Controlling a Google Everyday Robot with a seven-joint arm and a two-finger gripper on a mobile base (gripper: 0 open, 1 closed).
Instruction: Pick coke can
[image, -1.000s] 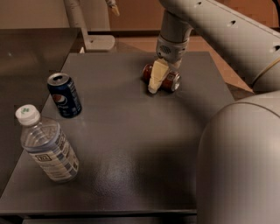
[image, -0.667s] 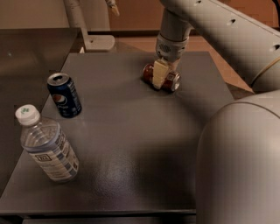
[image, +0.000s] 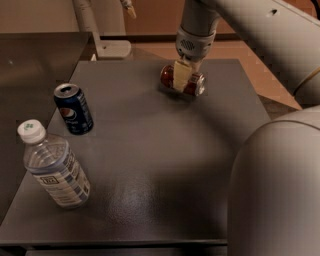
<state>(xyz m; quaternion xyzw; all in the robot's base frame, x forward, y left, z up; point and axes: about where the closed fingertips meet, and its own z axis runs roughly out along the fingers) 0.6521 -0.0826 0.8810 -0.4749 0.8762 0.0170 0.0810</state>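
At the far side of the dark table (image: 165, 165): the coke can (image: 194, 83) is held on its side, right of centre, its silver end turned to the right.
Camera view, surroundings: a dark blue Pepsi can (image: 73, 109) stands upright near the left edge, well apart from the coke can. A clear water bottle (image: 55, 167) with a white cap stands at the near left corner, tilted a little, just in front of the Pepsi can.
Beyond the table: a white stand (image: 95, 30) rises from a flat base behind the far left corner.
In the way: the stretch of table between the coke can and the two left-hand things is bare. The robot's pale rounded body (image: 280, 190) fills the lower right and hides that corner of the table.
Arm pose: the arm (image: 260, 30) comes in from the upper right and turns down at the wrist, so the gripper (image: 181, 79) points straight down onto the middle of the coke can, its pale tip crossing the can's red side.
Grip: it has closed on the coke can; the can's underside is a little above the table.
Count: one coke can, one Pepsi can, one water bottle, one gripper.
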